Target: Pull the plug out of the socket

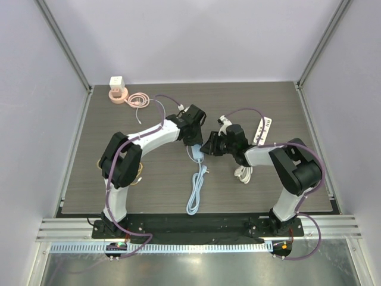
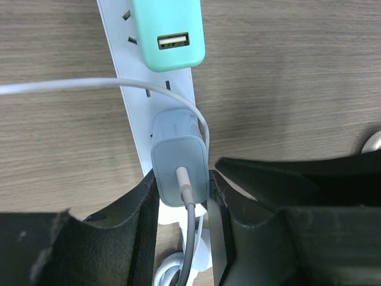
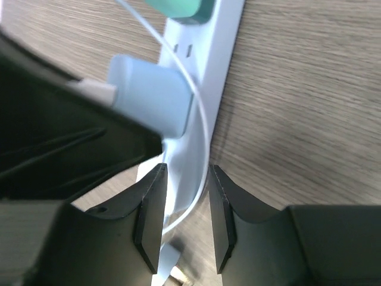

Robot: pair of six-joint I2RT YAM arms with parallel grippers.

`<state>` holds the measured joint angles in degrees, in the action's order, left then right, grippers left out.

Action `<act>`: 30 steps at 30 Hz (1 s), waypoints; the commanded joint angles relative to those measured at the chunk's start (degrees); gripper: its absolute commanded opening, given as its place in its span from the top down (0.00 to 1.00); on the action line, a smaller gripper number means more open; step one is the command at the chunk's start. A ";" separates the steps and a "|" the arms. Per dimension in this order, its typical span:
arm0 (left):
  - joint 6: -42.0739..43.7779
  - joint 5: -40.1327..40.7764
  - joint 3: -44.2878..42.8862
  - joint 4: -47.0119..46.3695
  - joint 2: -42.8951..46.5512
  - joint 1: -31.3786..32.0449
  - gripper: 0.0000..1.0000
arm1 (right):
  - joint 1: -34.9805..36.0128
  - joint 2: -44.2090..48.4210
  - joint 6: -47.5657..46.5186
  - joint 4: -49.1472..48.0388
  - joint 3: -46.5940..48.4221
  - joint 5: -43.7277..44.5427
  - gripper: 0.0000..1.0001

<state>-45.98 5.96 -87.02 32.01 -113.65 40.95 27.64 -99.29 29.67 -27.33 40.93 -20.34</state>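
A grey-blue plug [image 2: 178, 161] with a grey cable sits in a white power strip [image 2: 134, 113] lying on the wooden table. My left gripper [image 2: 181, 182] is shut on the plug, one finger on each side. A teal USB adapter [image 2: 169, 30] sits in the strip further along. My right gripper [image 3: 186, 202] is part open at the strip's end [image 3: 184, 161], just below the plug [image 3: 152, 98]. In the top view both grippers, left [image 1: 193, 142] and right [image 1: 208, 146], meet mid-table over the strip [image 1: 195, 154].
A second white power strip [image 1: 262, 128] lies at the back right. A white cube on a pink ring [image 1: 117, 89] and a pink coiled cable [image 1: 140, 100] lie at the back left. A pale cable [image 1: 195, 190] trails toward the front; a white coil [image 1: 243, 173] lies right.
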 commanded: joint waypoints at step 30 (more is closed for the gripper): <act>3.08 -7.71 -4.65 3.41 2.11 1.15 1.00 | 1.28 -6.72 -1.37 12.04 7.59 5.66 0.62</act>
<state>-44.27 4.80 -93.27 40.49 -115.39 40.34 28.49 -103.88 30.59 -19.75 48.82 -18.81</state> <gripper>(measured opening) 0.348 0.376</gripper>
